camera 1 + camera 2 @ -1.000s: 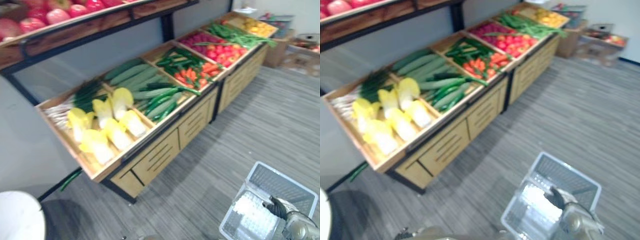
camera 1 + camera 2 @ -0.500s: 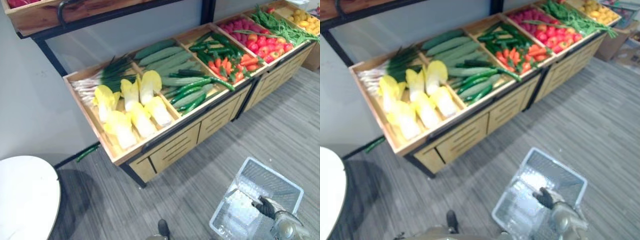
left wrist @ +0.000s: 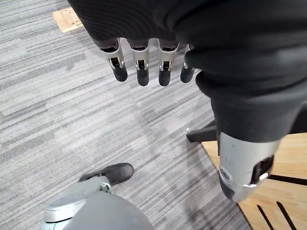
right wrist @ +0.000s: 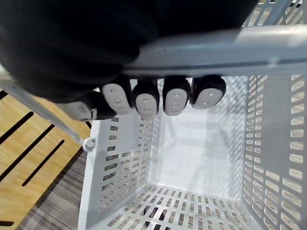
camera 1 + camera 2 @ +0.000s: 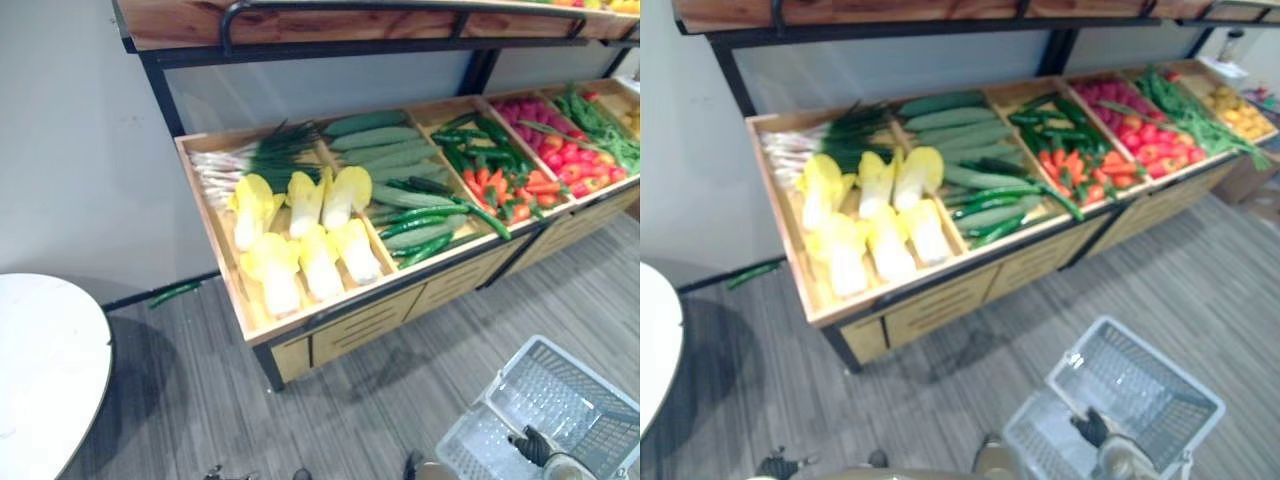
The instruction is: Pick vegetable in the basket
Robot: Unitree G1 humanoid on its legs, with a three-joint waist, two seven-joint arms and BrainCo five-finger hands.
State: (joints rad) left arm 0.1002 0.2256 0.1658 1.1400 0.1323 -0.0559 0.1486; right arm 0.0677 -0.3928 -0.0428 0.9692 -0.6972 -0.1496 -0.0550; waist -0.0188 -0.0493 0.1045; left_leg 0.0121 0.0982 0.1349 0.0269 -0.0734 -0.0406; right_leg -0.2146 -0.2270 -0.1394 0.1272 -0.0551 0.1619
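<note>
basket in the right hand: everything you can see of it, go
The basket is a pale grey rectangular plastic crate, walls and bottom pierced with slots, open-topped and empty. A grey bar handle spans it; the right hand has its fingers curled round that bar. It is low at the robot's right, over the grey striped floor, apart from the wooden produce stand.

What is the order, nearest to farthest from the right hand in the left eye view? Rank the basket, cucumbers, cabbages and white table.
1. basket: its handle is gripped by the right hand, lower right.
2. cucumbers: in a bin on the stand, up and left of the hand.
3. cabbages: next bin to the left.
4. white table: far left.
</note>
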